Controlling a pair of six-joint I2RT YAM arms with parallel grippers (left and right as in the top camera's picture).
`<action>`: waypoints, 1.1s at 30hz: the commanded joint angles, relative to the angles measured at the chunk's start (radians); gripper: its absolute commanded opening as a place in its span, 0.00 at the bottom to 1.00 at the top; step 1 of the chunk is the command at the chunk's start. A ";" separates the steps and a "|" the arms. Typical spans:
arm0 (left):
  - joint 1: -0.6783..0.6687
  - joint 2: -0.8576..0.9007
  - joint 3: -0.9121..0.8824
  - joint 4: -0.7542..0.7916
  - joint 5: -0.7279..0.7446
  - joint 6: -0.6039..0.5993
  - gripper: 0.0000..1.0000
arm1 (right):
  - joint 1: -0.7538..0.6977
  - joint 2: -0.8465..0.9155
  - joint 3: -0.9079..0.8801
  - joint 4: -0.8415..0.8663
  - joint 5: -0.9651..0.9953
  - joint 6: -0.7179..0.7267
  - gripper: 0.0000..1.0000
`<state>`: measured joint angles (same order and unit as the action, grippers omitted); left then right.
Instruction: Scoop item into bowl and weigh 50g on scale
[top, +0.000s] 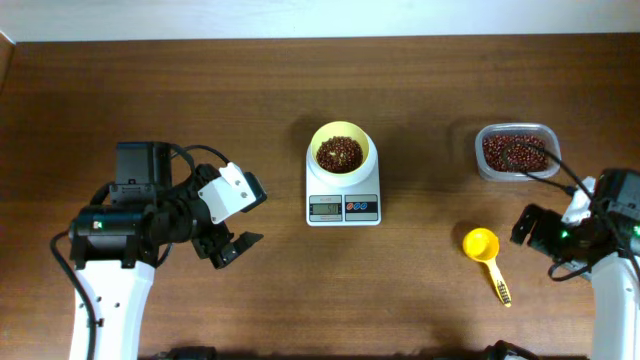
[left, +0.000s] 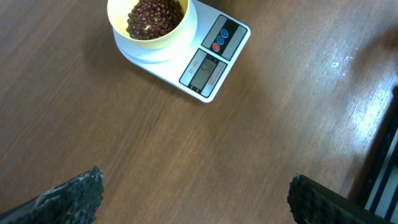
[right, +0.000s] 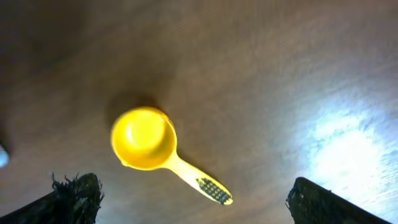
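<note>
Hovering left gripper (left: 196, 200): mine, jaws spread wide with nothing between them, above bare worktop (top: 200, 100) to the left of the scale.
Right gripper (right: 196, 202): also wide open and empty, moving over the scoop without touching it.
Yellow scoop (right: 146, 140): lying on the worktop just below my right gripper. Its cup is empty and its handle points away from the scale.
Clear container (top: 482, 165): at the right rear of the worktop, beyond the scoop, with a stock of red-brown beans (top: 515, 152) in it.
Scale (top: 343, 187): white, mid-worktop, between my two arms, with the display and the red and blue buttons on its near edge.
Pale-yellow bowl (top: 316, 152): sitting squarely on the scale's platform.
Beans in bowl (top: 340, 154): a dark heap covering the bottom, well short of the rim.
Display (left: 204, 70): readable in my left wrist view, showing about 50g.
Step in hand: I judge this to be the reach for the scoop, since my right gripper is over it and neither gripper is holding anything.
Next move: if the reading is under 50g, my right gripper should close on the scoop's handle, dip into the container and tip a small amount over the bowl. If it is over, some beans must come out. The last additions should be small so the weight does not overshoot.
</note>
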<state>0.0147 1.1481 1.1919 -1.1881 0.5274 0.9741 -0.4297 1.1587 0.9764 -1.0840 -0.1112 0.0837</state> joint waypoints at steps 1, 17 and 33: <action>0.006 -0.002 0.001 -0.002 0.022 0.015 0.99 | -0.003 -0.067 0.106 -0.025 -0.180 0.010 0.99; 0.006 -0.002 0.001 -0.002 0.022 0.015 0.99 | -0.003 -0.275 0.161 -0.161 -0.566 -0.001 0.99; 0.006 -0.002 0.001 -0.002 0.022 0.015 0.99 | 0.058 -0.304 0.012 -0.121 -0.787 -0.323 0.99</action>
<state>0.0147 1.1481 1.1919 -1.1885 0.5278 0.9741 -0.3847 0.8738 1.0473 -1.2285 -0.8425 -0.1921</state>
